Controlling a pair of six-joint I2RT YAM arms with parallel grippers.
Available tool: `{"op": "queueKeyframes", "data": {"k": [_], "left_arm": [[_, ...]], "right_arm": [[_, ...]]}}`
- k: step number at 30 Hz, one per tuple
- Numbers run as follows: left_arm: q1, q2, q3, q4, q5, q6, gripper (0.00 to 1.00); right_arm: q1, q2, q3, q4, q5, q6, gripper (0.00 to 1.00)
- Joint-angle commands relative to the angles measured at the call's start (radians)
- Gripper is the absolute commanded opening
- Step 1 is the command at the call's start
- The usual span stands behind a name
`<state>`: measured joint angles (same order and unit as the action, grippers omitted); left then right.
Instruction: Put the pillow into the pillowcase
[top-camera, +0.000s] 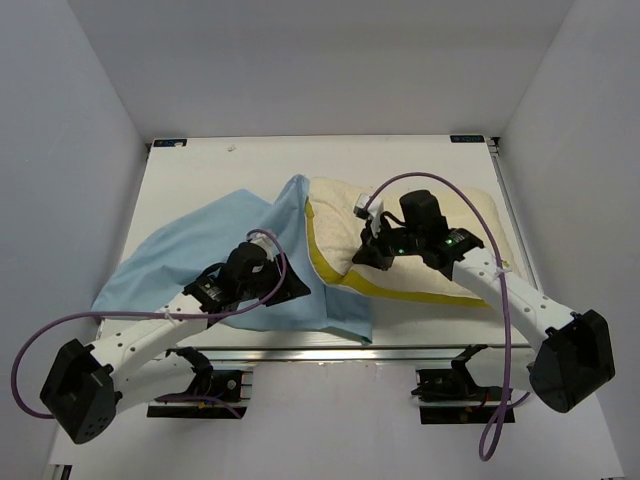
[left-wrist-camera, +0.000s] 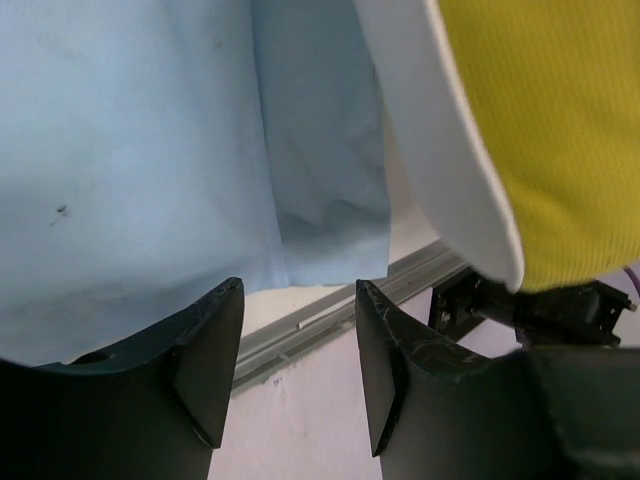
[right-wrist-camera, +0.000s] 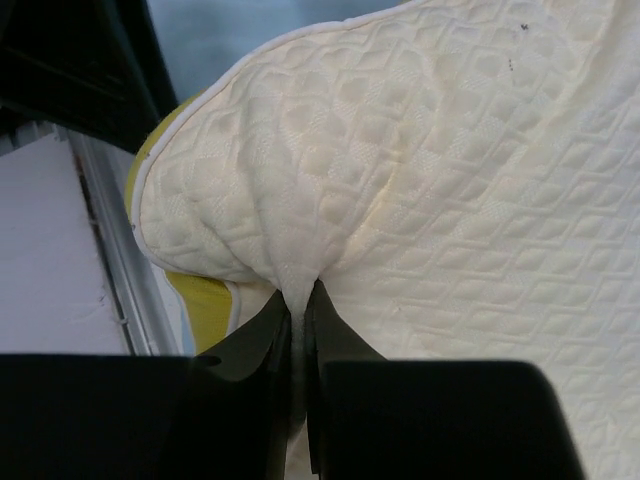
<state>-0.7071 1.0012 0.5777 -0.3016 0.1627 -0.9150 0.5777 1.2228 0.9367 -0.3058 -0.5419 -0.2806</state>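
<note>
With the pillow (top-camera: 450, 225) not yet inside the pillowcase (top-camera: 190, 255), this looks like the grasp-and-align step. Left claw (left-wrist-camera: 298, 300): fingers apart, empty, over the case's near edge on the bench (top-camera: 200, 165). The pillow's left end touches the cloth. Right claw (right-wrist-camera: 300, 300): clamped on a pinch of pillow cover. Next, probably: the left claw grips the pillow's near left corner and the right one keeps its hold.

We look down from above and behind the arms (top-camera: 150, 335) on the whole worktop (top-camera: 200, 170). Our left wrist view sits close over the pillowcase (left-wrist-camera: 130, 150), facing the near edge past the left claw (left-wrist-camera: 298, 310). Our right wrist view, past the right claw (right-wrist-camera: 303, 305), sits hard against the pillow (right-wrist-camera: 450, 170). All three share the pillow's yellow corner.
</note>
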Motion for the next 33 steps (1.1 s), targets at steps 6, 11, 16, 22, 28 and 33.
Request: {"op": "queueKeyframes", "data": {"k": [6,11,16,22,28,33], "left_arm": [[-0.089,0.203,0.028,0.145,-0.075,-0.062,0.58],[-0.182,0.368,0.142,0.113,-0.124,-0.058,0.58],[-0.244,0.458,0.198,0.050,-0.259,-0.056,0.58],[-0.273,0.522,0.215,-0.008,-0.345,-0.055,0.43],[-0.299,0.559,0.208,-0.025,-0.374,-0.062,0.30],[-0.308,0.574,0.165,0.010,-0.368,-0.076,0.26]], "right_arm": [[-0.003,0.009,-0.022,-0.004,-0.101,0.012,0.08],[-0.021,0.007,-0.016,-0.001,-0.110,0.021,0.08],[-0.042,-0.005,-0.015,-0.010,-0.136,0.023,0.08],[-0.062,-0.012,-0.019,-0.010,-0.161,0.029,0.08],[-0.078,-0.016,-0.018,-0.010,-0.171,0.035,0.08],[-0.087,-0.014,-0.016,-0.010,-0.179,0.038,0.08]]}}
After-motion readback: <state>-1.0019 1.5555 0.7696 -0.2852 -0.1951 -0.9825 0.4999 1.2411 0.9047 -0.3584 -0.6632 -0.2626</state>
